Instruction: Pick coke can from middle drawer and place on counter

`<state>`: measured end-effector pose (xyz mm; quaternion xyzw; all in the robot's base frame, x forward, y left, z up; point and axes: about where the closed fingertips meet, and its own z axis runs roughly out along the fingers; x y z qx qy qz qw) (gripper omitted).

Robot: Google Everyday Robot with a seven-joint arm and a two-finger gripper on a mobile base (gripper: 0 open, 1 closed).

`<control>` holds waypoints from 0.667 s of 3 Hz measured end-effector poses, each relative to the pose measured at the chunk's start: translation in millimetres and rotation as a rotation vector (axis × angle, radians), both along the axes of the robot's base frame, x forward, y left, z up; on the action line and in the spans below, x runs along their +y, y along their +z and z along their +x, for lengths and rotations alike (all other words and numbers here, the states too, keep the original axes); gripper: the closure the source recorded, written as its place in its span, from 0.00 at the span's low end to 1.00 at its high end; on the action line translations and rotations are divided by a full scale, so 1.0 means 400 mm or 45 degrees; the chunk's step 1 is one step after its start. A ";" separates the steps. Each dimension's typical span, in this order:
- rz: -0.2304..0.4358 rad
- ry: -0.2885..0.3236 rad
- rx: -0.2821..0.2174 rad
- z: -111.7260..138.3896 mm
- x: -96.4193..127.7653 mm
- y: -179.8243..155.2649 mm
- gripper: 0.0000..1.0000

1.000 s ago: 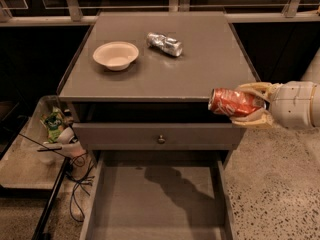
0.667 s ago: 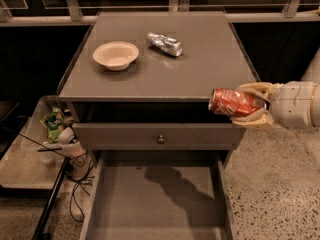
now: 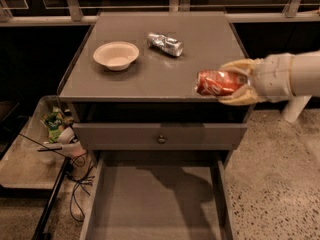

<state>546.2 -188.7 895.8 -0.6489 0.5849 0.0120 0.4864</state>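
My gripper (image 3: 230,82) reaches in from the right and is shut on the coke can (image 3: 216,82), a red can held on its side between the two yellowish fingers (image 3: 239,66). The can hovers over the front right part of the counter (image 3: 150,69), near its front edge. The middle drawer (image 3: 155,204) is pulled out below, with a bare grey bottom showing only the arm's shadow.
A cream bowl (image 3: 116,55) sits at the counter's left and a shiny silver can (image 3: 165,44) lies at the back middle. A closed drawer front with a round knob (image 3: 161,139) is under the counter. A low shelf with clutter and cables (image 3: 55,134) stands at the left.
The gripper with the coke can has risen a little and now sits over the counter's front right part instead of beside its front edge.
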 end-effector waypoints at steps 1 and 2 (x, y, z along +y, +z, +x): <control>-0.047 0.073 -0.010 0.113 0.055 0.043 1.00; -0.060 0.095 0.004 0.207 0.082 0.056 1.00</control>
